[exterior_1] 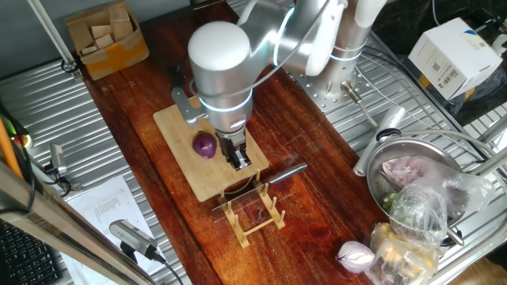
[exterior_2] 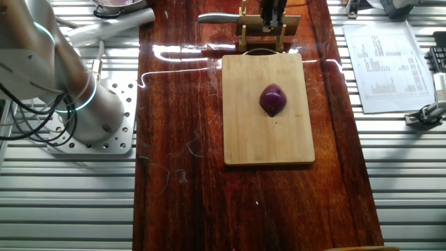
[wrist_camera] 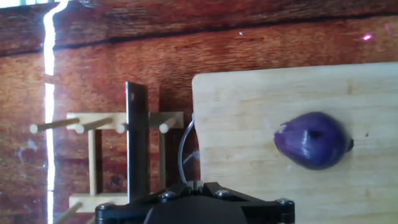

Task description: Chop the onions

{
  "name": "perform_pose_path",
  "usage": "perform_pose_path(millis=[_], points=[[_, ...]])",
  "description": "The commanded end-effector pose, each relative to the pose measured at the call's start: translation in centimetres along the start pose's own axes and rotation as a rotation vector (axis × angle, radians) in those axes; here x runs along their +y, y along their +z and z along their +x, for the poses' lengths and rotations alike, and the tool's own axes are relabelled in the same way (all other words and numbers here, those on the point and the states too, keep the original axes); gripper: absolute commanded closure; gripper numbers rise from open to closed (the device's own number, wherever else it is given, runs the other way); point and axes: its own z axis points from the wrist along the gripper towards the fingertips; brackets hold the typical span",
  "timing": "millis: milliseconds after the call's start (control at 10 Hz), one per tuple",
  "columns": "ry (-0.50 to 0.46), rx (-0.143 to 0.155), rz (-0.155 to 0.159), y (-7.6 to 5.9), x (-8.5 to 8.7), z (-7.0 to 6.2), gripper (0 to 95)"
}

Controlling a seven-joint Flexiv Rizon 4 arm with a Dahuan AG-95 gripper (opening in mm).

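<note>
A small dark purple onion (exterior_1: pixel 205 146) (exterior_2: pixel 272 100) (wrist_camera: pixel 313 140) lies on the pale wooden cutting board (exterior_1: pixel 178 127) (exterior_2: pixel 251 139) (wrist_camera: pixel 249 112). The knife (exterior_1: pixel 289 171) (exterior_2: pixel 217 18) (wrist_camera: pixel 137 137) rests across a small wooden rack (exterior_1: pixel 253 218) (wrist_camera: pixel 93 124) just past the board's end. My gripper (exterior_1: pixel 240 162) (exterior_2: pixel 273 21) (wrist_camera: pixel 198 183) hangs over the board's edge beside the rack, a short way from the onion. Its fingers are shut, with nothing visible between them. It touches neither the knife nor the onion.
A larger pale onion (exterior_1: pixel 355 254) and a steel bowl (exterior_1: pixel 380 154) with bagged food sit at the right. A cardboard box of wooden blocks (exterior_1: pixel 107 36) stands at the back left, a white box (exterior_1: pixel 451 55) at the back right. Papers (exterior_2: pixel 380 63) lie on the metal rack.
</note>
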Motion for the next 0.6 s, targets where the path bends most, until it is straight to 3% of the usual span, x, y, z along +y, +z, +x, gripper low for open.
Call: perform_pose_path(millis=[100, 200, 300, 600], points=[[-0.029, -0.007, -0.030, 0.1, -0.1, 0.0, 95.0], [0.012, -0.007, -0.027, 0.2, 0.3, 0.5, 95.0], [0.016, -0.022, -0.031, 0.6, 1.0, 0.8, 76.0], [0.051, -0.030, -0.028, 1.1, 5.0, 0.6, 76.0]])
